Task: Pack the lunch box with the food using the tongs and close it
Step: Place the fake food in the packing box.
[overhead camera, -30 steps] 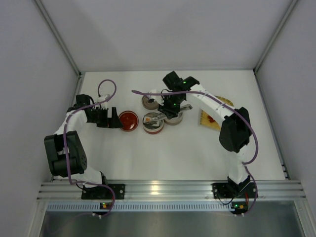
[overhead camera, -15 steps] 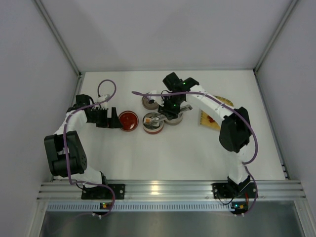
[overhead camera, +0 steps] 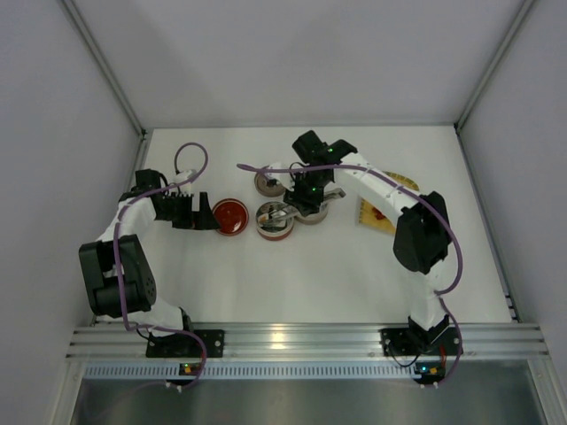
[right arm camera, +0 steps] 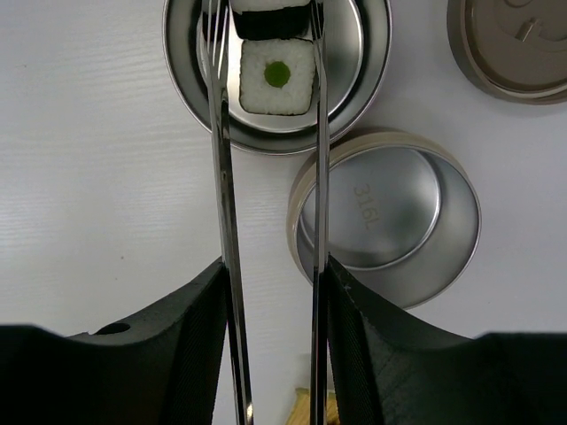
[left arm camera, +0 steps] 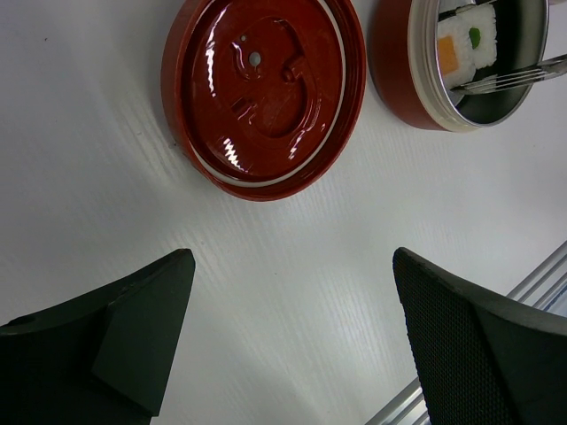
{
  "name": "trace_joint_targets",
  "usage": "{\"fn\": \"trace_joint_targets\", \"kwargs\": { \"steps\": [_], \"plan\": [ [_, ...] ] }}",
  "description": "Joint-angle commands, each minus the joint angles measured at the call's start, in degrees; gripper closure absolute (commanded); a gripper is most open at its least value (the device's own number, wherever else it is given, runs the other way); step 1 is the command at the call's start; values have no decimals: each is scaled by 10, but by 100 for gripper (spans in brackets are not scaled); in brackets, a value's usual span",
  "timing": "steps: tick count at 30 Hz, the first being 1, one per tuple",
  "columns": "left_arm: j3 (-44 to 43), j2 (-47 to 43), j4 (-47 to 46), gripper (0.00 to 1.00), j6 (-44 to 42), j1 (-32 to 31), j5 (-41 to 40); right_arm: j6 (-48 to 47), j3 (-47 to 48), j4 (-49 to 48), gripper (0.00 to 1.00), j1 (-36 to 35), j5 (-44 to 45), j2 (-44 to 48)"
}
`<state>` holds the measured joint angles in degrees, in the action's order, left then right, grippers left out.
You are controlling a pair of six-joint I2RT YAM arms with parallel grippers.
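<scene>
My right gripper (right arm camera: 270,283) is shut on the tongs (right arm camera: 221,177), one finger against each silver arm. The tong tips reach into the red-walled steel bowl (right arm camera: 177,71) of the lunch box. One piece of food, a white roll with a green centre (right arm camera: 278,77), lies in that bowl between the arms. A second roll (right arm camera: 270,18) sits between the tips at the frame's top edge. From above, the right gripper (overhead camera: 306,197) hangs over the empty beige container. My left gripper (left arm camera: 291,261) stands open over bare table, short of the red lid (left arm camera: 263,93).
An empty beige steel container (right arm camera: 390,226) stands right of the tongs, with its beige lid (right arm camera: 514,49) beyond it. The yellow mat (overhead camera: 383,208) lies to the right under my right arm. The left wrist view shows the filled bowl (left arm camera: 425,97) with rolls (left arm camera: 467,44).
The right fingers have eased apart and the tong arms have spread with them. The tongs have stayed in place over the bowl. My left arm has not moved.
</scene>
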<state>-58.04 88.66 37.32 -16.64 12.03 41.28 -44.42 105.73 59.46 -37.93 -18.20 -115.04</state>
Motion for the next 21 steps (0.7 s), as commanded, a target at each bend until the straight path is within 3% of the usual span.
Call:
{"fn": "trace_joint_targets", "kwargs": {
  "steps": [1,6,13,17,21],
  "plan": [
    [-12,-9,-1,2,-11,4,16,7,18,-28,57,8,-15,36],
    [-14,-22,2,1,-10,4,15,35,61,-8,60,38,-37,76],
    [-15,-31,7,2,-17,4,5,49,41,21,59,77,-52,159],
    [-20,-33,7,2,-14,4,9,46,-23,4,67,82,-49,198],
    [-28,-31,12,2,-11,4,10,50,-22,13,73,82,-73,193]
  ]
}}
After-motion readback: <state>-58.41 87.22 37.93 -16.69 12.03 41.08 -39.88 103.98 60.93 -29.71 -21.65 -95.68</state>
